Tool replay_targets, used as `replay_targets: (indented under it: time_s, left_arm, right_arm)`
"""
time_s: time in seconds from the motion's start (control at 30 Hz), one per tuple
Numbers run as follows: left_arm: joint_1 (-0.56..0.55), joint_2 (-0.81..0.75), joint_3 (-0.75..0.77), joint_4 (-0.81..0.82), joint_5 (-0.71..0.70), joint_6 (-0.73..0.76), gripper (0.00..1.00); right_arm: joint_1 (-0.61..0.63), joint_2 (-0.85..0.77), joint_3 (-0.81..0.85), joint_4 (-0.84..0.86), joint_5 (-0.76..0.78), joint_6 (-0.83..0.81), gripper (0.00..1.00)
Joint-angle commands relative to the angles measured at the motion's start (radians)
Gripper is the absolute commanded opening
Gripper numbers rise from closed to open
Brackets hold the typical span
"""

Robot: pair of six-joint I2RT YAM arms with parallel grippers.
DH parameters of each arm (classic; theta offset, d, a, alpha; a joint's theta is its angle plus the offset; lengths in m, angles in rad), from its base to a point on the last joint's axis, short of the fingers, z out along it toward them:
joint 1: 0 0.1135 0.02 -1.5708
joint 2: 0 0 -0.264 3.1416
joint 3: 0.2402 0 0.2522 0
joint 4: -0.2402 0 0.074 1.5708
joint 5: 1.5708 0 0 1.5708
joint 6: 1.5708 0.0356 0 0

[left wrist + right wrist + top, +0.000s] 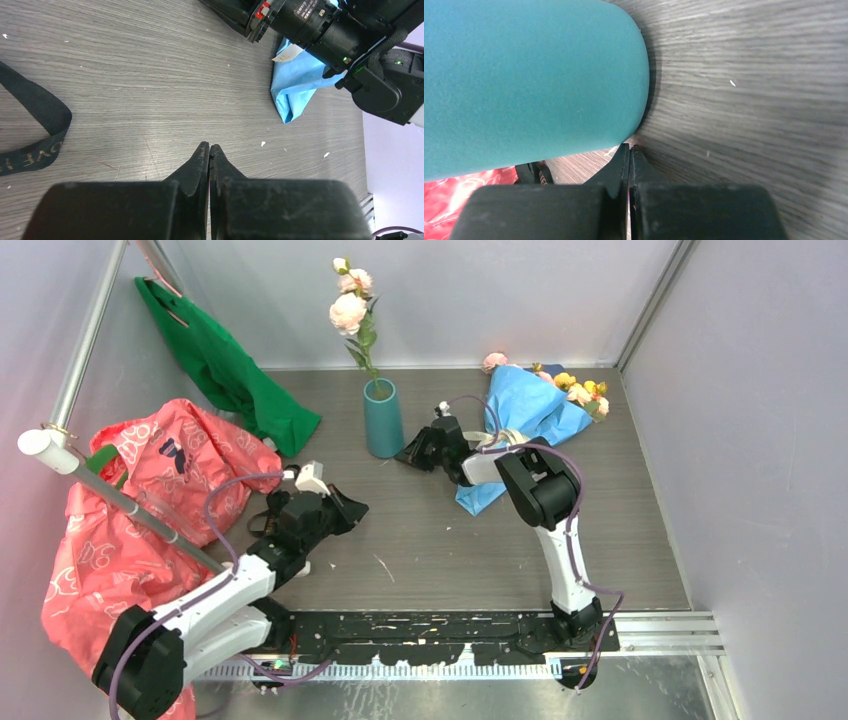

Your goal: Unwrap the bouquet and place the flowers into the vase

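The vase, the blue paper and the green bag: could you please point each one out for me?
vase [383, 425], top view, middle of its teal wall.
blue paper [540, 405], top view, flat upper part of the sheet.
green bag [235, 380], top view, middle of the cloth.

Gold capital letters run along the black strap [47, 147] lying on the table [150, 75]. Only "OVE" can be made out, and the letters on either side are too blurred to read. The black cylinder [305, 12] on the right arm carries a line of small white lettering, too fine to read. The red bag [150, 470] has white printed shapes and a dark mark, but no legible words. The pale slip on the bouquet [295, 85] shows no readable writing.
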Motion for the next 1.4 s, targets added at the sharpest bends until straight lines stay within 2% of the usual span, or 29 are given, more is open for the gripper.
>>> replay_targets:
  time_s: [0.0, 0.3, 0.77, 1.0, 1.2, 1.37]
  left_arm:
    - [0.005, -0.049, -0.004, -0.038, -0.032, 0.032, 0.00]
    - [0.005, -0.077, -0.002, -0.057, -0.042, 0.050, 0.00]
    - [0.007, 0.030, 0.016, -0.005, -0.022, 0.057, 0.00]
    - [0.007, 0.074, 0.029, 0.013, -0.018, 0.059, 0.00]
    - [0.008, 0.096, 0.036, 0.023, -0.016, 0.063, 0.00]
    - [0.005, 0.141, 0.078, 0.007, 0.016, 0.106, 0.00]
  right_arm:
    - [0.002, 0.056, 0.070, -0.119, 0.050, -0.060, 0.01]
    - [-0.019, 0.146, 0.209, -0.202, 0.045, -0.092, 0.01]
    - [-0.048, 0.283, 0.466, -0.327, 0.020, -0.119, 0.01]
    - [-0.049, 0.346, 0.562, -0.335, -0.016, -0.074, 0.01]
    - [-0.051, 0.315, 0.525, -0.316, 0.001, -0.077, 0.01]
    - [-0.079, 0.191, 0.372, -0.260, 0.047, -0.078, 0.01]
